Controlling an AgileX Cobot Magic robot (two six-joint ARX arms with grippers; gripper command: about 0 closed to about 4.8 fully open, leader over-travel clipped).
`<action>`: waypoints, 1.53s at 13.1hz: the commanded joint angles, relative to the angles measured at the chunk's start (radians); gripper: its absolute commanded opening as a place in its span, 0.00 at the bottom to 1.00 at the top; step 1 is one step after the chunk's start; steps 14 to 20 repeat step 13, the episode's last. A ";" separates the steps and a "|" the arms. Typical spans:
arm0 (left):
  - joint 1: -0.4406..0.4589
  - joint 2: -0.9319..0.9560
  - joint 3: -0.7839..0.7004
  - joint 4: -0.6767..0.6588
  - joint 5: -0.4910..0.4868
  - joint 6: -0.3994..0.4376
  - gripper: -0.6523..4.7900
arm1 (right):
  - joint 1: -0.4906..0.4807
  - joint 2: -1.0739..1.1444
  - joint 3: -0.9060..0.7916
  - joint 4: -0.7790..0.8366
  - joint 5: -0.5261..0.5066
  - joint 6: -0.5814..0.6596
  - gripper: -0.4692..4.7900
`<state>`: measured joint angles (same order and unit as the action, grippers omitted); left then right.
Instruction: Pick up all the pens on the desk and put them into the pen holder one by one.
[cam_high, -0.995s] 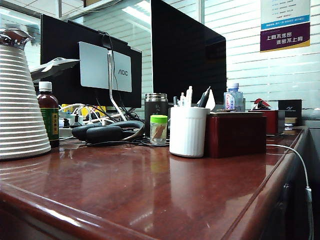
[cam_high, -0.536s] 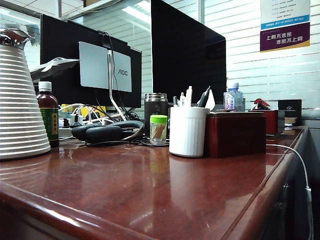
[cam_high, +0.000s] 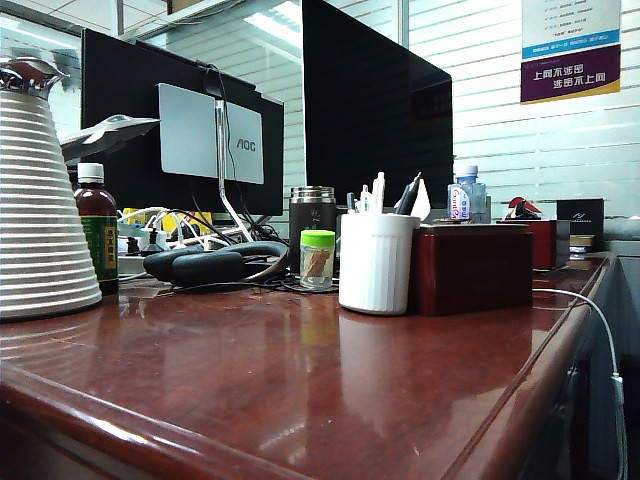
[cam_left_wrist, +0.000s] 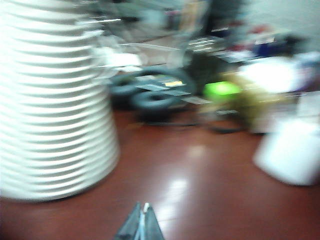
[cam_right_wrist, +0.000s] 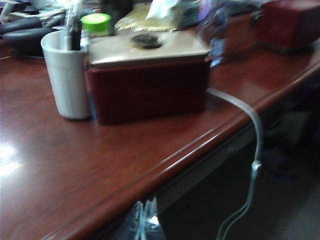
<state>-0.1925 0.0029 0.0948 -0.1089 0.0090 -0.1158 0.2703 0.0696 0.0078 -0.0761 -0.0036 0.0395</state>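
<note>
Pens (cam_high: 378, 190) stand upright in the white pen holder (cam_high: 374, 262) beside a dark red box (cam_high: 470, 268); we see none lying on the desk (cam_high: 300, 390). Left gripper (cam_left_wrist: 140, 223) and right gripper (cam_right_wrist: 144, 216), both clenched and empty, hang low at the near edge. We judge collection finished; best now is staying clear of the holder.

Quick count from my end: one white pen holder (cam_high: 376, 263) with several pens (cam_high: 378, 192) poking out, can't tell exactly how many. One dark red box (cam_high: 474, 268) right beside it, one green-capped jar (cam_high: 317, 259), one steel mug (cam_high: 312, 222), one ribbed white jug (cam_high: 40, 215), one brown bottle (cam_high: 97, 226), two monitors (cam_high: 375, 110). No loose pens anywhere on the tabletop (cam_high: 300, 380).
</note>
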 joint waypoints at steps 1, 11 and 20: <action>0.094 0.000 -0.036 0.022 -0.010 0.109 0.11 | 0.003 0.000 -0.005 0.005 0.002 0.041 0.15; 0.235 0.000 -0.088 0.148 0.014 0.145 0.11 | -0.152 -0.067 -0.004 0.004 0.009 0.039 0.15; 0.235 0.000 -0.088 0.148 0.014 0.145 0.11 | -0.153 -0.067 -0.004 0.004 0.009 0.039 0.15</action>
